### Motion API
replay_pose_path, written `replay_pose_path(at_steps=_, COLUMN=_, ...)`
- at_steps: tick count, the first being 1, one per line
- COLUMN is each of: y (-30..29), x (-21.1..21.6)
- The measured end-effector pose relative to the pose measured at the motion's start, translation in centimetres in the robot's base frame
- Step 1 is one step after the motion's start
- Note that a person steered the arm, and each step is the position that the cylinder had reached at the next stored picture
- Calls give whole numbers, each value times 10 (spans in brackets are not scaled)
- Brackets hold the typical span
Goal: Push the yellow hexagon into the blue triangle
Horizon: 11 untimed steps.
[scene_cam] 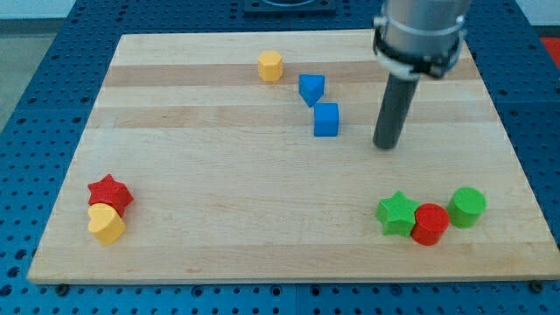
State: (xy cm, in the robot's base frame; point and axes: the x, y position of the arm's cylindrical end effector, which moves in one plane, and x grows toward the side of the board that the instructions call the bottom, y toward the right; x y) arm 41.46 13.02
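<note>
The yellow hexagon [270, 66] sits near the view's top, left of centre on the wooden board. The blue triangle [311, 88] lies just to its lower right, a small gap apart. A blue cube [326, 120] stands right below the triangle, close to it. My tip [385, 145] rests on the board to the right of the blue cube, well right of and below the triangle and the hexagon, touching no block.
A red star [110, 192] and a yellow heart [107, 224] touch at the lower left. A green star [398, 213], a red cylinder [430, 224] and a green cylinder [467, 206] cluster at the lower right. The board's edge [289, 278] borders blue matting.
</note>
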Motion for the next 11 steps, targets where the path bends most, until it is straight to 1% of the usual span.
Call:
replay_pose_path(at_steps=1, y=-8, x=-81)
replay_pose_path(at_steps=2, y=-50, x=-162)
replay_pose_path(at_steps=3, y=-109, x=-198)
replay_pose_path(at_steps=4, y=-120, x=-197)
replay_pose_path(at_steps=5, y=-169, x=-197)
replay_pose_path(at_steps=6, y=-189, x=-195)
replay_pose_path(at_steps=7, y=-210, x=-180)
replay_pose_path(at_steps=8, y=-211, x=-174)
replay_pose_path(at_steps=9, y=-184, x=-146)
replay_pose_path(at_steps=10, y=-147, x=-124)
replay_pose_path(at_steps=11, y=-122, x=-106)
